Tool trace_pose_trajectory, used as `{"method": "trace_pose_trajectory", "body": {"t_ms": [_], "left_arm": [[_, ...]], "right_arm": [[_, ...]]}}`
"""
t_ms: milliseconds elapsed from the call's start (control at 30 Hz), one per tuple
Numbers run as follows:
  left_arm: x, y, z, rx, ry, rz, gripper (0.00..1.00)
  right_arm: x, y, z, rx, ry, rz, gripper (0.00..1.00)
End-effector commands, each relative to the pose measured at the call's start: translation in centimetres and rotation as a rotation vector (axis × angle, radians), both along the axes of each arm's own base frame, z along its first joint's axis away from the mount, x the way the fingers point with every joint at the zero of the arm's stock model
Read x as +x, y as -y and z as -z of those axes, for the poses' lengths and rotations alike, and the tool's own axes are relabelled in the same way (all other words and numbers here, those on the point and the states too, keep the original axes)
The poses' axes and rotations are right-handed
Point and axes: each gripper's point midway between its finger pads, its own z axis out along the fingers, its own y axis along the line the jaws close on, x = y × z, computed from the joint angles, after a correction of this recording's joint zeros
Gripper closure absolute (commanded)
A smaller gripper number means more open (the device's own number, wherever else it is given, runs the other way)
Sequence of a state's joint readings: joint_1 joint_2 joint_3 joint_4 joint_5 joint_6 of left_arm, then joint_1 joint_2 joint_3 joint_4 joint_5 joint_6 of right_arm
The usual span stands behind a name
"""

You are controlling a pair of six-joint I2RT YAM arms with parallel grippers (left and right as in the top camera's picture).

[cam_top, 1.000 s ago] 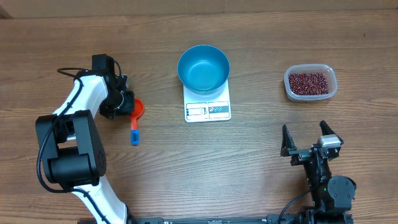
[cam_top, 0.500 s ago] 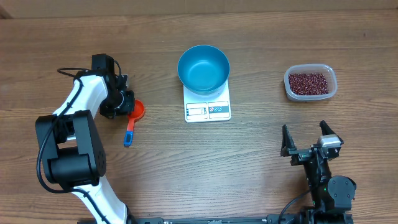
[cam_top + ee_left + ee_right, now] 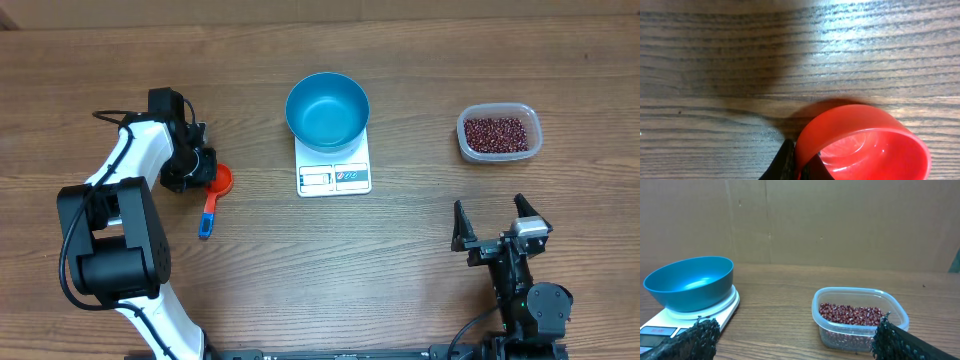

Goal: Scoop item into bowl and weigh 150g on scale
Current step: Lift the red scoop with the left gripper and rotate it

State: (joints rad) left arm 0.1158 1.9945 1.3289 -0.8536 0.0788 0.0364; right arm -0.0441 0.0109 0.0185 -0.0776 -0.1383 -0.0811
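Note:
A red scoop (image 3: 222,180) with a blue handle (image 3: 207,215) lies on the table left of the scale. My left gripper (image 3: 204,172) is shut on the wall of its red cup (image 3: 865,145), one dark finger (image 3: 786,161) outside the wall and one inside. The empty blue bowl (image 3: 327,108) stands on the white scale (image 3: 334,172). The dark red-brown beans (image 3: 495,133) fill a clear container at the right. My right gripper (image 3: 493,228) stands open near the front edge, holding nothing; its view shows the bowl (image 3: 690,282), scale (image 3: 720,311) and beans (image 3: 852,313) ahead of it.
The clear container (image 3: 860,325) has rounded walls and stands about a hand's width right of the scale. A brown cardboard wall (image 3: 840,220) backs the table. Bare wood (image 3: 400,260) lies between the two arms.
My left gripper has shut fully on the scoop's cup wall. The scoop shifted slightly, its blue handle swinging a little to the left. The right arm stayed still.

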Motion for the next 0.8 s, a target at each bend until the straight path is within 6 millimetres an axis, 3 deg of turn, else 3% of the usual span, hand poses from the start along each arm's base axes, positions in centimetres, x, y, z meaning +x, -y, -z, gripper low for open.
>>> {"method": "trace_pose_trajectory", "body": {"t_ms": [0,400,767], "left_arm": [[0.2,-0.2,-1.4,0.008,0.034,0.006,0.96],[0.4,-0.1,-6.9,0.015,0.155,-0.024,0.96],[-0.8,0.1,-11.6,0.006,0.231,-0.114,0.96]], "right_arm": [[0.0,0.0,0.2,0.005,0.001,0.005,0.0],[0.0,0.0,0.2,0.005,0.001,0.005,0.0],[0.0,0.0,0.2,0.005,0.001,0.005,0.0]]}}
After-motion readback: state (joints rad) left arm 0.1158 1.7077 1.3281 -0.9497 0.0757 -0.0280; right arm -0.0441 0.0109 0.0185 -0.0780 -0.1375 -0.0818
